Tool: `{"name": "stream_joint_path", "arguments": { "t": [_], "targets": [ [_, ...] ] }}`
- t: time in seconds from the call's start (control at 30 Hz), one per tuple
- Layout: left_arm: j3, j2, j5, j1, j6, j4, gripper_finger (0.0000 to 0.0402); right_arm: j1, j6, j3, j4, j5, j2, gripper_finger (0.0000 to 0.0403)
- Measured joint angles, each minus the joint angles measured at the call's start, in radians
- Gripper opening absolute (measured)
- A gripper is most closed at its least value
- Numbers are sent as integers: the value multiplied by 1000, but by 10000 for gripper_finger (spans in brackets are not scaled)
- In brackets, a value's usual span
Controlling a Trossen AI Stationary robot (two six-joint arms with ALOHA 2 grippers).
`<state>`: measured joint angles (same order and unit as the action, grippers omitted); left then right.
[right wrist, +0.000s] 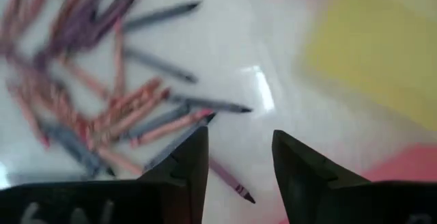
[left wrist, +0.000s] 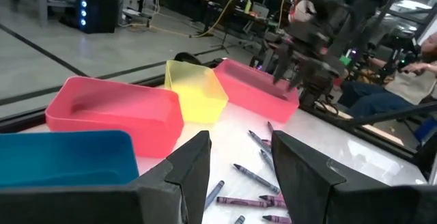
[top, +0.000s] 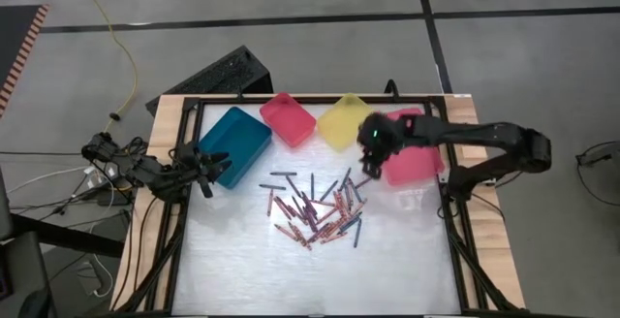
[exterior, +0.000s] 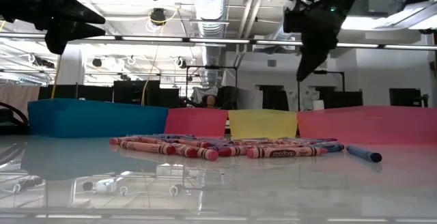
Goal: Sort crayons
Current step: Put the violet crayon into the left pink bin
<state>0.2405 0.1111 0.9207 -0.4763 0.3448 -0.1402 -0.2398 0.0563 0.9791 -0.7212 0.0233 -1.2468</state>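
With the crayons (top: 315,207) heaped mid-desk, the right pincer (top: 373,153), spread and empty above the pile's far right edge near the yellow bin (top: 344,121), should descend squarely onto one outlying stick (left pincer (top: 208,168) waits, parted, by the teal bin (top: 237,143)).

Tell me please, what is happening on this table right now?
A two-armed robot is sorting crayons, which lie in a loose pile in the middle of the table. The right gripper hangs open and empty above the pile's edge, beside the yellow bin and the pink bin on the right. The left gripper waits open by the teal bin. Another pink bin stands between the teal and yellow ones.
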Motion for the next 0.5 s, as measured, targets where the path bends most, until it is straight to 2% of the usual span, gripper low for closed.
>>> {"name": "stream_joint_path", "arguments": {
  "t": [0.2, 0.5],
  "targets": [
    [0, 0, -1, 0, 1, -6, 145, 169, -113, 0, 0, -120, -96, 149],
    [0, 0, 8, 0, 2, -5, 145, 183, -140, 0, -3, -124, -241, 149]
  ]
}}
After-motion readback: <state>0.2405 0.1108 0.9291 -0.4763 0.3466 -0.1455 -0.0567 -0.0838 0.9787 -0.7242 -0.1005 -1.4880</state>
